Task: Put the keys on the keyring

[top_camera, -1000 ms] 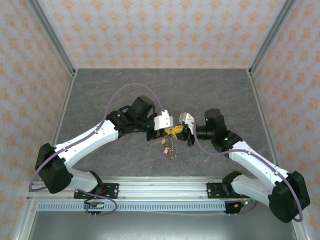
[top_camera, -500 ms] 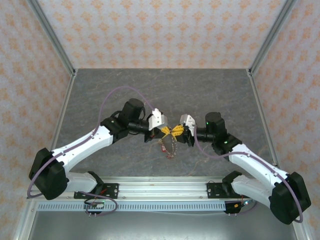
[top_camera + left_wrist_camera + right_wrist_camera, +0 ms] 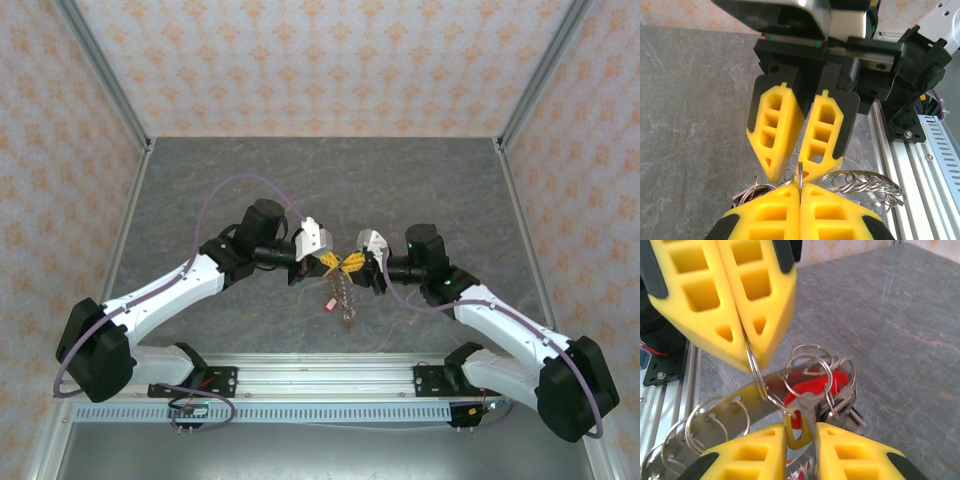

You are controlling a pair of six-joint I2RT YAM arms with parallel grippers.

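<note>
keyring | pinched in left hand | keys hanging

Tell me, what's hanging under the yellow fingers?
A bunch of small wire rings and silvery keys, with a red tag behind them. Whatever hangs lower is cut off or hidden by the right end effector.

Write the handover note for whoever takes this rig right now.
Left gripper: shut on a thin wire ring of the keyring, held above the table.
Right gripper: jaws slightly apart around a flat metal piece in the same bunch; firmness of grip unclear.
Keys and a red tag hang on small rings between the two grippers; a chain of rings dangles below.
Done: bunch lifted, both grippers on it.
Left: whether any key remains unthreaded cannot be told.
</note>
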